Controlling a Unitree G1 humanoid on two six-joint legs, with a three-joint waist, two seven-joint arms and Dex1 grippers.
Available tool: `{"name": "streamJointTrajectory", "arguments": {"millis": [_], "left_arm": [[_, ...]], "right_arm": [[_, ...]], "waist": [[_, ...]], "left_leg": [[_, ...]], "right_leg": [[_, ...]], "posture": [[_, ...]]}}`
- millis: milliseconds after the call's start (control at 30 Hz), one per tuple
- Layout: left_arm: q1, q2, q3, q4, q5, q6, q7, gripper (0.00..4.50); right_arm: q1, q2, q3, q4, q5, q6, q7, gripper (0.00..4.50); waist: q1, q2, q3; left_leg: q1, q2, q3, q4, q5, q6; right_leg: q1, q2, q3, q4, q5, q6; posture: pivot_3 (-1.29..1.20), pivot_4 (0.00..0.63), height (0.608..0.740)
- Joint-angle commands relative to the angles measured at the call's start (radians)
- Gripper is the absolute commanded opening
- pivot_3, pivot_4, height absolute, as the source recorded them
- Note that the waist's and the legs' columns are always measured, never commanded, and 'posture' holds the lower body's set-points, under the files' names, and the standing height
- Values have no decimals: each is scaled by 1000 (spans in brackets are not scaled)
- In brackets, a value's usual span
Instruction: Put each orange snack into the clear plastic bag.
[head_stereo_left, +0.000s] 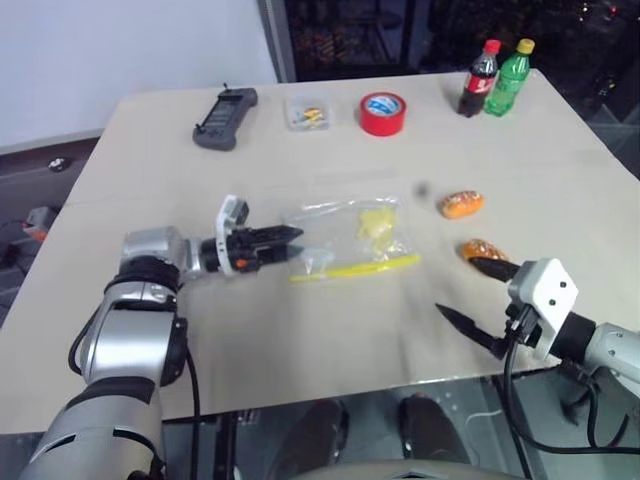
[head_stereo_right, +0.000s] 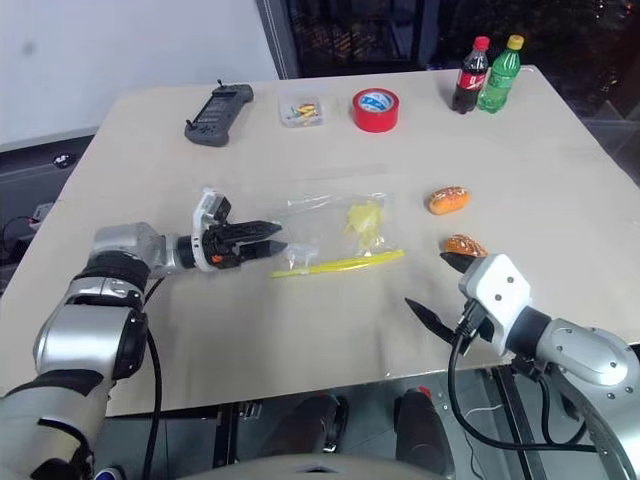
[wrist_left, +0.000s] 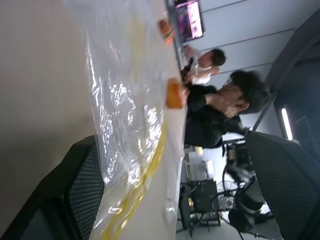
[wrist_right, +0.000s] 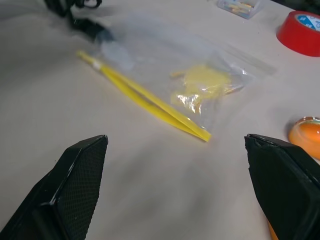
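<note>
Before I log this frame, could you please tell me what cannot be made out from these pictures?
- Whether the left gripper touches the clear plastic bag: head views, its fingers overlap the bag's edge.
- Whether the bag's yellow seal strip is open: too thin, every view.
- The nearer orange snack: partly hidden by the right gripper's finger.
- The small clear box's contents: too small.

Far edge — remote, clear box, red tape, two bottles.
</note>
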Motion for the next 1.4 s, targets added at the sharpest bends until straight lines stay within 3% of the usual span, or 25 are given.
{"name": "streamJointTrajectory", "arguments": {"millis": [33, 267, 400, 433, 600, 633, 733, 800, 1033, 1133, 1400], "left_arm": [[42, -38, -3, -142, 6, 45, 94, 4468], [89, -171, 93, -289, -31, 134, 332, 4468], [107, -214, 143, -311, -55, 182, 418, 2747], [112, -226, 167, -320, -69, 203, 444, 2119], [119, -278, 280, -385, -136, 304, 553, 208], [120, -289, 301, -407, -153, 329, 571, 71], [94, -318, 415, -436, -213, 430, 627, 71], [65, -320, 477, -430, -330, 469, 663, 71], [14, -327, 560, -375, -664, 474, 929, 71], [17, -332, 565, -399, -808, 474, 1051, 71], [36, -337, 591, -417, -1068, 474, 1316, 71]], "right_arm": [[-24, 2, -6, -32, 10, 2, -14, 4494], [-79, 1, 31, -15, 0, 23, -29, 4494], [-99, 3, 47, -11, -8, 31, -43, 4500], [-93, 4, 45, -17, -10, 31, -45, 4500], [-89, 2, 56, -18, -36, 18, -56, 4500], [-95, 3, 64, -14, -46, 12, -59, 4500], [-121, 9, 89, 1, -98, -11, -79, 4500], [-125, -13, 128, 17, -191, -59, -91, 4500], [-195, 25, 271, 136, -432, -145, -186, 4500], [-268, 104, 342, 236, -534, -211, -263, 4500], [-432, 248, 461, 508, -631, -369, -264, 4500]], "waist": [[4, -1, -1], [14, -1, -2], [18, -1, -2], [18, -1, -2], [25, 0, -2], [26, -1, -2], [25, -1, -2], [25, -2, -1], [23, -2, -1], [22, -2, -1], [21, -2, -2]], "left_leg": [[0, 0, 0, 0, 0, 0], [2, 0, 0, 1, 0, 0], [2, 0, 0, 2, 0, 0], [2, 0, 0, 2, 0, 0], [2, 0, 0, 2, 0, 0], [2, 0, 0, 3, 0, 0], [2, -1, 0, 6, 0, 0], [2, -1, 0, 8, 0, 0], [1, -1, 1, 12, 0, -1], [1, -1, 1, 12, 0, -1], [1, -2, 2, 12, 0, -1]], "right_leg": [[0, 0, 0, 0, 0, 0], [3, -1, 0, 1, 0, 0], [3, -1, 0, 1, 0, 0], [3, -1, 0, 1, 0, 0], [3, -1, 0, 2, 0, 0], [3, -1, 0, 3, 0, 0], [3, -1, 0, 5, 0, 0], [3, -1, 0, 7, 0, 0], [1, -1, 1, 12, 0, 1], [1, -1, 1, 12, 0, 0], [-1, -1, 2, 13, 0, 0]], "posture": [[0, 150, 740], [0, 150, 740], [0, 150, 740], [0, 150, 740], [0, 150, 740], [0, 150, 740], [0, 150, 740], [0, 150, 740], [0, 150, 740], [0, 150, 740], [0, 150, 740]]}}
